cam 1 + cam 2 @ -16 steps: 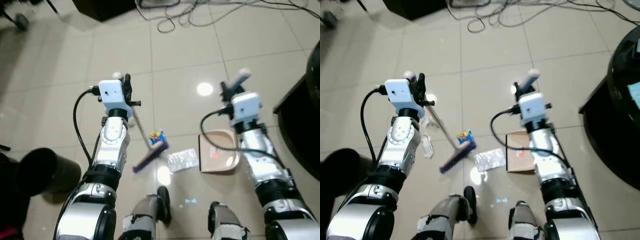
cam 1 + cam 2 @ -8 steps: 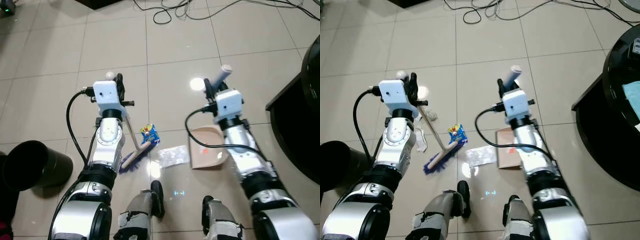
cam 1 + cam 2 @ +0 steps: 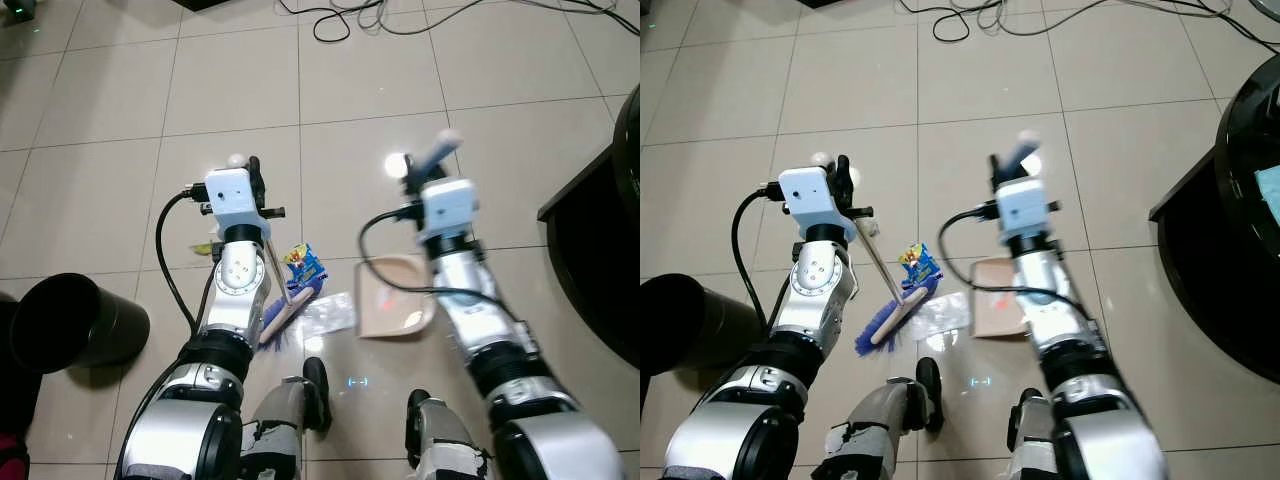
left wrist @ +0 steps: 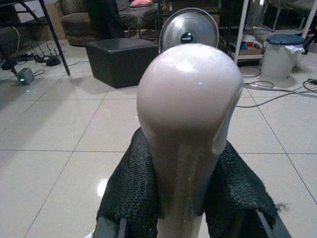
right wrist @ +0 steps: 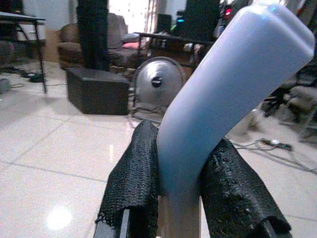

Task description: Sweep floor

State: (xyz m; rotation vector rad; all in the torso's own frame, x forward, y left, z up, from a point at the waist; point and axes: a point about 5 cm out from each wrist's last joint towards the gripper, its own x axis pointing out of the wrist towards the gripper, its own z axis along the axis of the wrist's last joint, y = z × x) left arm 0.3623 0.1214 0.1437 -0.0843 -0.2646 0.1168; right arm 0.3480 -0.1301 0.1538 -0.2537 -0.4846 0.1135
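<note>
Left gripper: black fingers pinched on the rounded top of the broom handle, held out in front of the robot's left side.

Broom: thin handle slanting down from the left gripper to a blue-bristled head resting on the tiled floor, just ahead of the robot's left foot.

Right gripper: fingers pressed against both sides of the pale, bent dustpan handle.

Dustpan: beige, flat on the floor under the right arm, with a small reddish speck inside, possibly debris.

Blue snack wrapper: touching the broom head on its far side.

Clear plastic wrapper: lying between broom head and dustpan.

Black bin: standing at the robot's left, well apart from the litter.

Cables: loose on the tiles ahead.
</note>
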